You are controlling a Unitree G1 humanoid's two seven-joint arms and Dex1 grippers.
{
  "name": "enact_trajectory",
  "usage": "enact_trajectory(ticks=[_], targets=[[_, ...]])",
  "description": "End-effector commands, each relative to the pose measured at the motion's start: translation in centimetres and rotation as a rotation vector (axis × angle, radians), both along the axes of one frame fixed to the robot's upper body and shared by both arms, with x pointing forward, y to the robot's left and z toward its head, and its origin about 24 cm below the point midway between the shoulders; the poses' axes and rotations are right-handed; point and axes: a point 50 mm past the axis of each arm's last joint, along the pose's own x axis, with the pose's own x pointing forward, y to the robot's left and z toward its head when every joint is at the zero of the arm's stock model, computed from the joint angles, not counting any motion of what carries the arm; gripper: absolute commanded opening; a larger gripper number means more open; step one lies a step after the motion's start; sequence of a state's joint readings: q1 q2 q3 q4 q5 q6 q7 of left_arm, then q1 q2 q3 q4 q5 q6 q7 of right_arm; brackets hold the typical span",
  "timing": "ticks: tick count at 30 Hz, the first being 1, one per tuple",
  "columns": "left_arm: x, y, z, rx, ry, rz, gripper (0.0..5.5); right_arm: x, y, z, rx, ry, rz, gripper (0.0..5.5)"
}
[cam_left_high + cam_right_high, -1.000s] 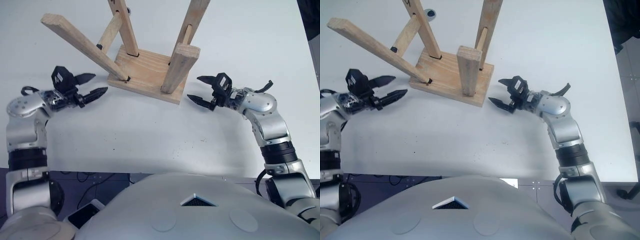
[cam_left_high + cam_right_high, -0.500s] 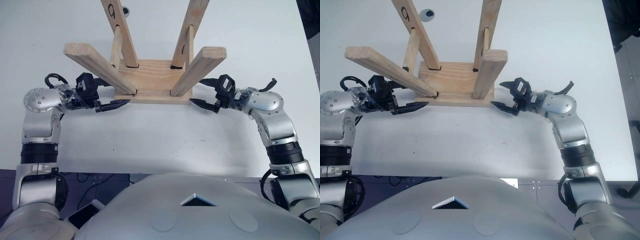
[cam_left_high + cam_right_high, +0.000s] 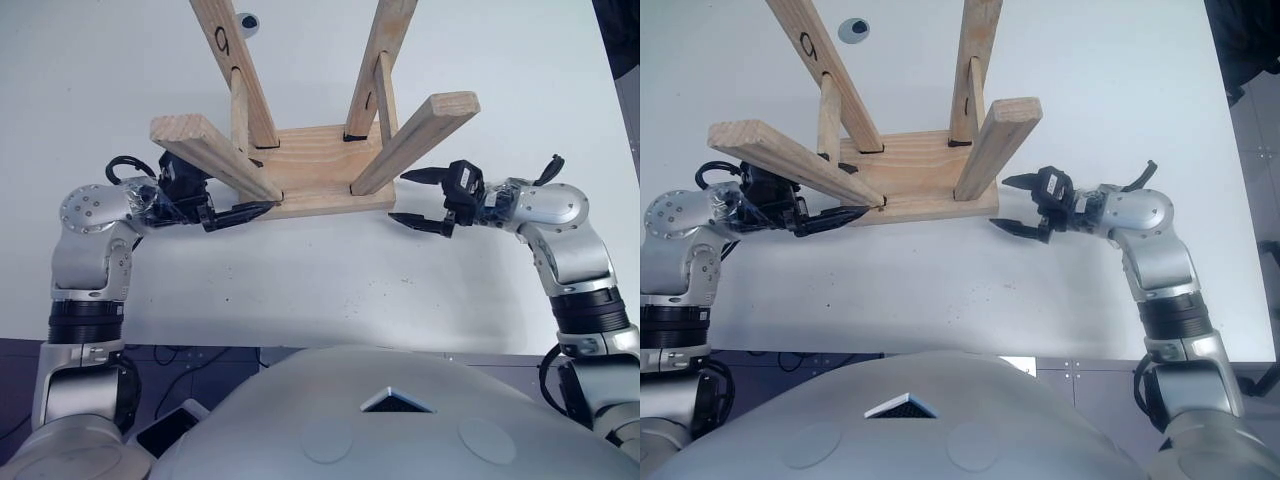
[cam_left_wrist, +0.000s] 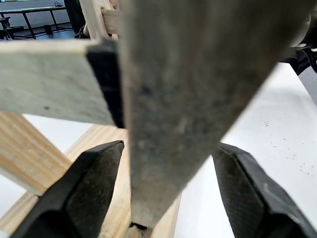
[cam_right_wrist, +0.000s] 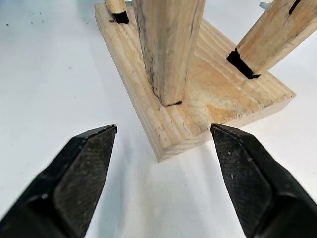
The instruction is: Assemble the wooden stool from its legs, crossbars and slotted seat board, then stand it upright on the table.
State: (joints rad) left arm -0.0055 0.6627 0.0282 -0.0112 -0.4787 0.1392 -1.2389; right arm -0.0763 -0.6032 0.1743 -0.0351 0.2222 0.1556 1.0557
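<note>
The stool (image 3: 312, 150) lay upside down on the worktop (image 3: 300, 285), with its seat board (image 3: 318, 193) flat on it. The left gripper (image 3: 252, 203) was at the board's left end, its fingers (image 4: 94, 183) on both sides of the near left leg (image 3: 210, 152). The right gripper (image 3: 398, 198) was just right of the board, not touching it.

Silver arms (image 3: 88, 255) (image 3: 572, 262), black claws (image 3: 255, 202) (image 3: 400, 197)

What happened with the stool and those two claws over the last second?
The upturned stool swung round to face the robot squarely. The left gripper moved in and now straddles the near left leg, open. The right gripper stayed open beside the stool's right corner. Nothing was grasped.
</note>
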Motion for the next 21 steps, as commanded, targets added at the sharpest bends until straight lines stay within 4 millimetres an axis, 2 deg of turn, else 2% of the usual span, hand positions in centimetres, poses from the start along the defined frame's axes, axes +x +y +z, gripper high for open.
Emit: enact_trajectory(ticks=[1,2,6,11,14,21], targets=[[0.3,0.6,0.8,0.015,-0.009,-0.002,3.17,0.7,0.3,1.4,0.06,-0.052,0.001,3.49],[0.4,0.7,0.9,0.016,-0.009,-0.002,3.17,0.8,0.4,1.8,0.086,-0.061,0.008,3.49],[0.5,0.9,1.1,0.024,-0.002,-0.009,2.47,1.1,0.9,3.0,0.162,-0.077,0.042,3.53],[0.3,1.2,0.9,0.037,0.019,-0.012,1.75,1.2,1.9,3.1,0.186,-0.077,0.091,3.53],[0.3,1.3,0.8,0.046,0.029,-0.023,1.32,1.3,2.3,3.4,0.211,-0.073,0.11,3.04],[0.4,0.5,0.1,0.136,0.031,-0.087,1.18,1.4,3.1,3.3,0.224,-0.052,0.136,1.84]])
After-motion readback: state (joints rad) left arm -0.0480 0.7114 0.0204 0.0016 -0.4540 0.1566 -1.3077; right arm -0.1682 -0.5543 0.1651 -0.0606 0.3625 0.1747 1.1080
